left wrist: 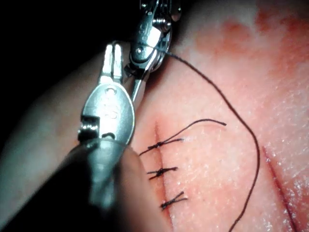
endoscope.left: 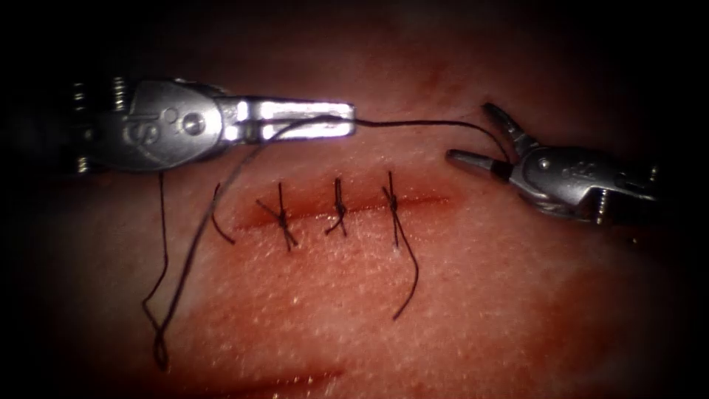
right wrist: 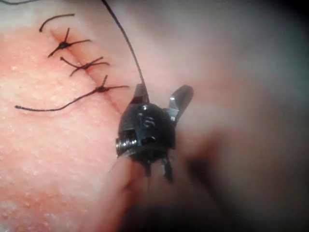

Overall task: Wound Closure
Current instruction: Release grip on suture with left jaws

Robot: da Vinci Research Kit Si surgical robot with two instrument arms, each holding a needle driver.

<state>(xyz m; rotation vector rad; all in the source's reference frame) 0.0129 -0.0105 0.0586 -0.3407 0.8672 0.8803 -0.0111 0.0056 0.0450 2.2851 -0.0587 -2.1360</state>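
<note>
My left tool (endoscope.left: 351, 120) lies above the left end of the cut (endoscope.left: 425, 201), jaws shut on the thread (endoscope.left: 413, 123). From there the thread runs right into the gap of my right tool (endoscope.left: 470, 133), which stands open beyond the cut's right end. The right wrist view has the same open tool (right wrist: 163, 92) with the thread (right wrist: 126, 43) reaching one finger. My left tool (left wrist: 114, 53) faces the right tool (left wrist: 149, 38) in the left wrist view. Three knotted stitches (endoscope.left: 338, 210) cross the cut. The rightmost stitch (endoscope.left: 391, 199) has a long tail (endoscope.left: 410, 273).
Two strands of thread hang from the left tool and meet in a loop (endoscope.left: 159, 347) on the tissue (endoscope.left: 480, 295) at the lower left. A short cut end of thread (endoscope.left: 219, 218) lies left of the first stitch. A red streak (endoscope.left: 295, 380) runs along the tissue's near edge.
</note>
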